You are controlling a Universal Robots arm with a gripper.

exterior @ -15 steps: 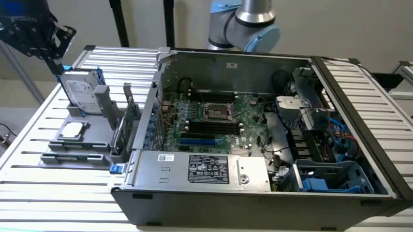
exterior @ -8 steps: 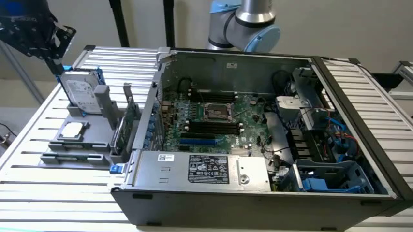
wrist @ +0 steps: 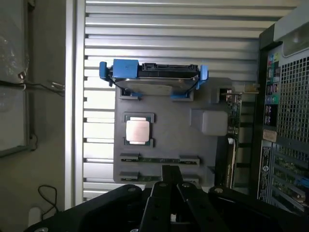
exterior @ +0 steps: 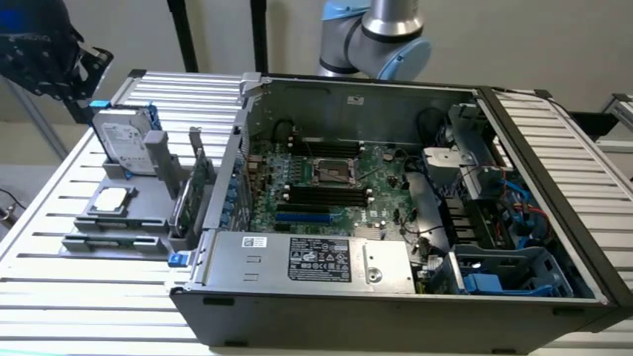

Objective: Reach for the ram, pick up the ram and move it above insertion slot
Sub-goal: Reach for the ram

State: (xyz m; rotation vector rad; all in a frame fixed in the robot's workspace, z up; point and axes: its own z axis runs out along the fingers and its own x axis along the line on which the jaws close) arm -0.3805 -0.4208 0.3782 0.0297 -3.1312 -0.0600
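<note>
Hovering over the gray tray [wrist: 178,140], the gripper [wrist: 170,169] is seen in the wrist view with its claw drawn together, and it looks to be held apart from the tray's contents. The ram [wrist: 159,159] is found lying on edge in a narrow slot of that tray, and a second like stick [wrist: 135,177] is set in the neighbouring slot, its middle covered by the gripper's tip. A processor chip [wrist: 137,130] is seated in a square pocket just beside the ram, and beyond it a hard drive [wrist: 154,77] in a blue-tabbed carrier is stood upright at the tray's far end. An expansion card [wrist: 235,125] is stood on edge between the tray and the computer case [exterior: 534,133]. In the exterior view the case is laid open on the slatted table [exterior: 59,245], its motherboard [exterior: 327,178] exposed with black memory slots [exterior: 327,194] across its middle, while the arm [exterior: 381,33] is seen behind the case.
</note>
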